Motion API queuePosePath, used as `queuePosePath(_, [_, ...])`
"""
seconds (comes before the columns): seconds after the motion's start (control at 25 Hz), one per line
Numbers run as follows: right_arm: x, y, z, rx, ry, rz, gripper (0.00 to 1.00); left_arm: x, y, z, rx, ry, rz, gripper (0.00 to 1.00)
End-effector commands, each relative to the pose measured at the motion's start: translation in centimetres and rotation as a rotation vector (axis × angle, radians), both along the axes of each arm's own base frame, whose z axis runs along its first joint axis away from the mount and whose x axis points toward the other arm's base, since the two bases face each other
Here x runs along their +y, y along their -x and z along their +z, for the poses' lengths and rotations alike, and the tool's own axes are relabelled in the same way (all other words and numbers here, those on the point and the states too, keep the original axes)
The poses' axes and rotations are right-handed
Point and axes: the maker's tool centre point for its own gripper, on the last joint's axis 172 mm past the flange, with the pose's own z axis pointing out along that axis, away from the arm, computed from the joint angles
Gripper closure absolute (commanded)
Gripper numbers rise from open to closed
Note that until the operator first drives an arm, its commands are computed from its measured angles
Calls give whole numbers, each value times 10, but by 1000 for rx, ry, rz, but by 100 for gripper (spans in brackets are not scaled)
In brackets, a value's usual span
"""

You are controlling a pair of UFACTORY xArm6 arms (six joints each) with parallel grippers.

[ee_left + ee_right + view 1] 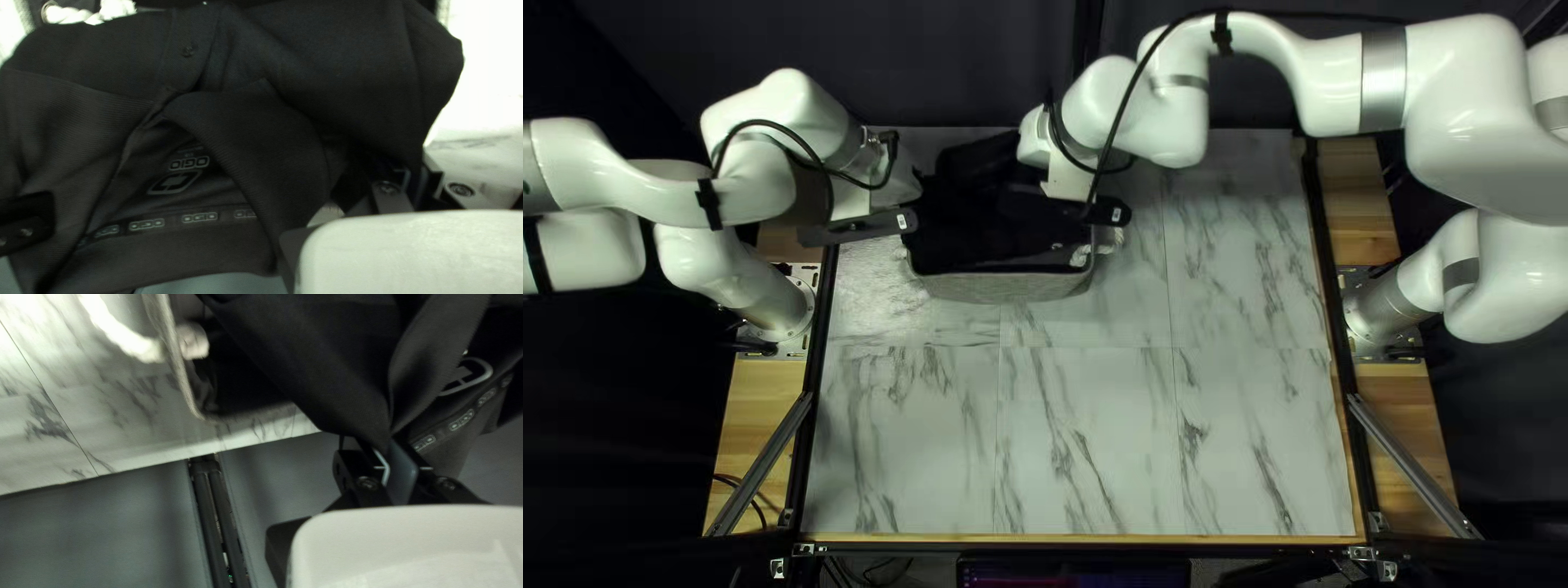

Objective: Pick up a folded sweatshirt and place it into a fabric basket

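In the top left view my left gripper and right gripper hold the black sweatshirt from either side, over the grey fabric basket. The left wrist view shows the left gripper shut on a dark edge of the sweatshirt, its collar spread ahead. My right gripper is shut on another part of the sweatshirt in the right wrist view, with the basket below and beyond. How much cloth lies inside the basket is hard to tell.
A white rope handle stands at the basket's right side. The basket is near the far edge of the marble-patterned table, by the dark curtain. Both arms reach in above the far part of the table.
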Motion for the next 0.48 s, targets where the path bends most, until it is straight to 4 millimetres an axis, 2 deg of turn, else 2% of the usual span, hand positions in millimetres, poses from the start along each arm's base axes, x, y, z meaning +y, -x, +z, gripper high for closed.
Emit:
queuePosePath(0.04, [15, 7, -14, -13, -14, -4, 100, 10, -10, -3, -1, 8, -6, 100])
queuePosePath(0.24, [14, 8, -32, -6, -31, -16, 100, 17, -18, -14, 4, 21, -13, 100])
queuePosePath(0.32, [9, 9, -37, -9, -37, -18, 100, 19, -18, -18, 5, 25, -13, 100])
queuePosePath(0.48, [-14, 18, -46, -16, -52, -29, 100, 20, -17, -29, 4, 34, -11, 100])
